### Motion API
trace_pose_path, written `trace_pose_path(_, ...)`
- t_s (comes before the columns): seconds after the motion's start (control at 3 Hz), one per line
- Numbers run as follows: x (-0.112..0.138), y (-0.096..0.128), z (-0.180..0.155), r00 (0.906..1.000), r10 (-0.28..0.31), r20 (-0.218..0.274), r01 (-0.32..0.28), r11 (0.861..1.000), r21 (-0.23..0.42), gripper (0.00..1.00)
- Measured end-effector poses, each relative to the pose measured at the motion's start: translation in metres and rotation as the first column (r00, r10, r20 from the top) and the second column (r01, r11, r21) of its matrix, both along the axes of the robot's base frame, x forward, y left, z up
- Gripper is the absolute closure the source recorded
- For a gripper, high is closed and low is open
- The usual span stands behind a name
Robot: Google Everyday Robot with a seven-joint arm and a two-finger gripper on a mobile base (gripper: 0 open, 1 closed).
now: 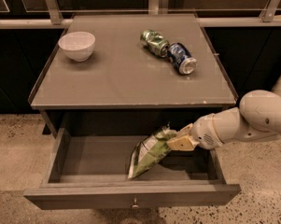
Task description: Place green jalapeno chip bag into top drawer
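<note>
The green jalapeno chip bag (149, 151) hangs tilted inside the open top drawer (130, 197), its lower corner touching the drawer floor near the front wall. My gripper (176, 141) comes in from the right over the drawer's right side and is shut on the bag's upper corner. The drawer is pulled fully out below the table, its small round knob (135, 203) at the front's centre.
On the grey table top (126, 73) stand a white bowl (77, 45) at the back left, a crushed green can (154, 42) and a blue can (182, 58) at the back right. My white arm (252, 120) reaches in just in front of the table's right front corner.
</note>
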State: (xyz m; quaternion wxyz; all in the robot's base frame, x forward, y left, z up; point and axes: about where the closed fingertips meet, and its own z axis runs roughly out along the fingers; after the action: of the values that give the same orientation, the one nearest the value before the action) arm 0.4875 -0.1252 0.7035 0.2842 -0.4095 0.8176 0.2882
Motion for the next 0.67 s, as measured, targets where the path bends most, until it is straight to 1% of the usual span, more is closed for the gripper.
trace_pose_path(0.33, 0.0118, -0.0037, -0.017, 0.9998, 0.012, -0.015, -0.013, 1.0, -0.008, 1.0)
trace_pose_path(0.67, 0.0122, -0.0037, -0.0176, 0.9998, 0.013, -0.016, -0.013, 1.0, -0.008, 0.81)
